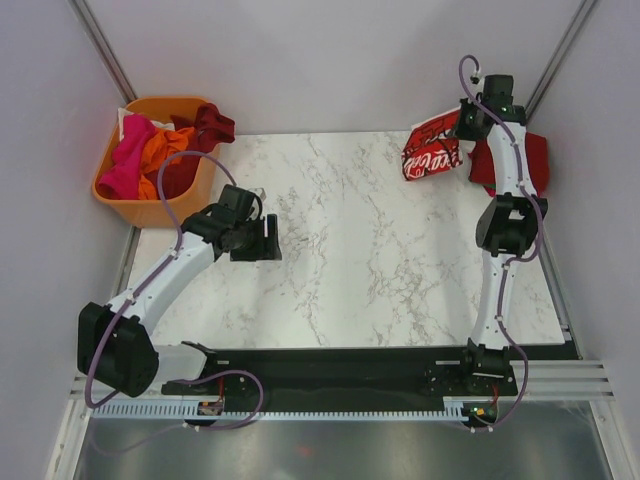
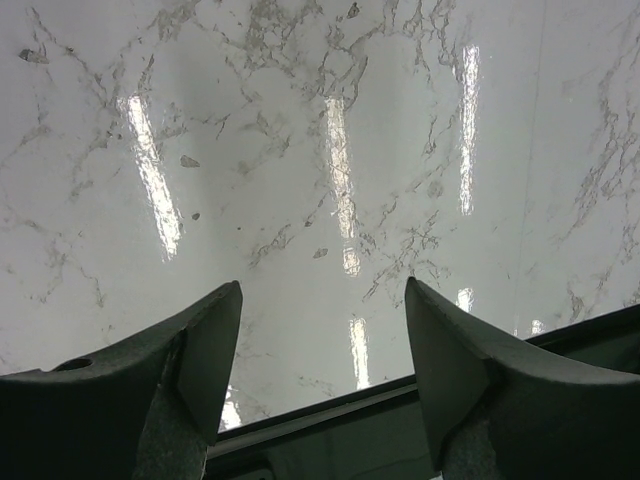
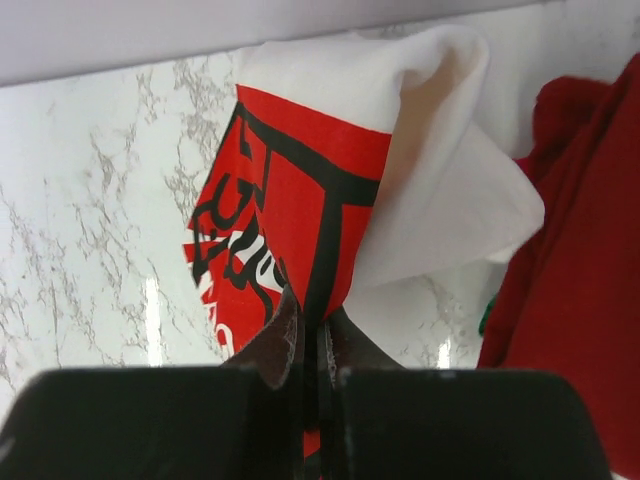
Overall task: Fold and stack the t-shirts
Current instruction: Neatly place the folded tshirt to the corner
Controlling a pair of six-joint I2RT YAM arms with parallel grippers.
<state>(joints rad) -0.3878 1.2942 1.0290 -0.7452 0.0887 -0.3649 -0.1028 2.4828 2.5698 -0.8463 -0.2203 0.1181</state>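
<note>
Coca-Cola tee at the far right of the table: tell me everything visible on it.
The Coca-Cola tee is soft cream-white cloth with a red print panel, black outlines and white script. It is folded into a compact packet, sagging from the grip, at the table's far right corner. The right tool is shut on a fold of its printed part; the rest drapes away. A red shirt lies close beside it. Whether its loose end rests on the table, I cannot tell.

Basket far left (tees inside), printed tee far right, plain tee just beyond
</note>
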